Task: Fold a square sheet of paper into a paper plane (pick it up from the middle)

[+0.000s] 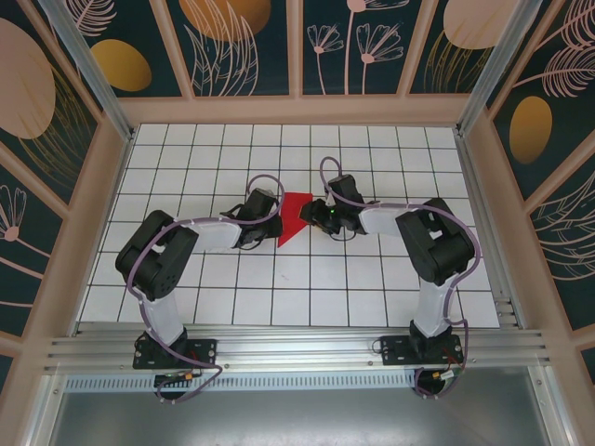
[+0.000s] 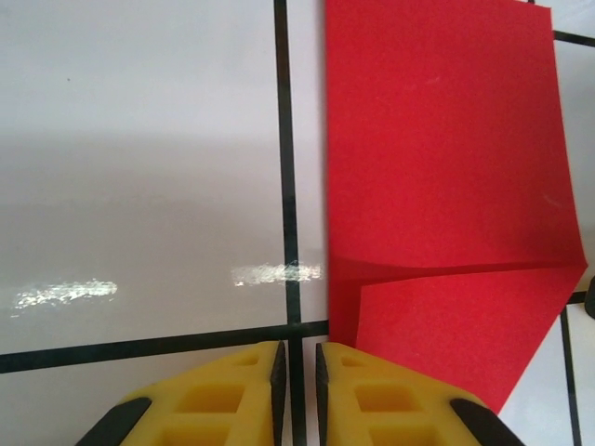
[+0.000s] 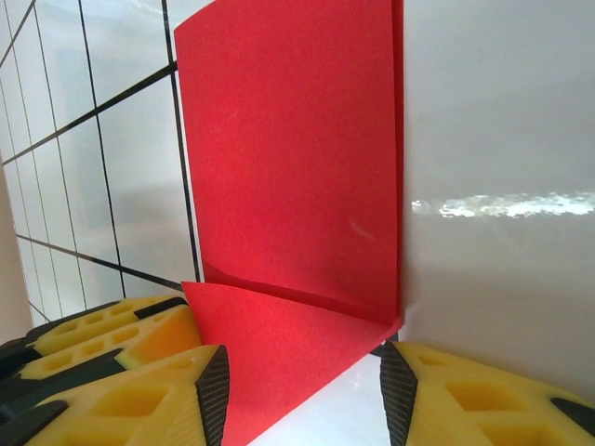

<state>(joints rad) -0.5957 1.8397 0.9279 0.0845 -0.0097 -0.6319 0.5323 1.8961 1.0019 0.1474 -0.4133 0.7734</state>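
The folded red paper sheet [image 1: 293, 216] lies on the white tiled tabletop [image 1: 372, 279], with the left yellow-fingered gripper [image 2: 297, 362] at its 9 o'clock and the right yellow-fingered gripper [image 3: 302, 381] at its 3 o'clock.

Both arms rise from their bases at the near edge, bend at the elbow and reach inward toward each other. The left arm [image 1: 163, 279] lays its forearm out to the right, low and nearly level, ending in the left pincer [image 1: 269, 223]. The right arm [image 1: 435, 246] mirrors it, its forearm running left to the right pincer [image 1: 318, 213]. The two pincers point at one another, close together but apart. In the left wrist view the yellow fingers [image 2: 232, 395] are drawn together, their black pads separated by a thin slit. In the right wrist view the fingers [image 3: 130, 404] stand wide apart.
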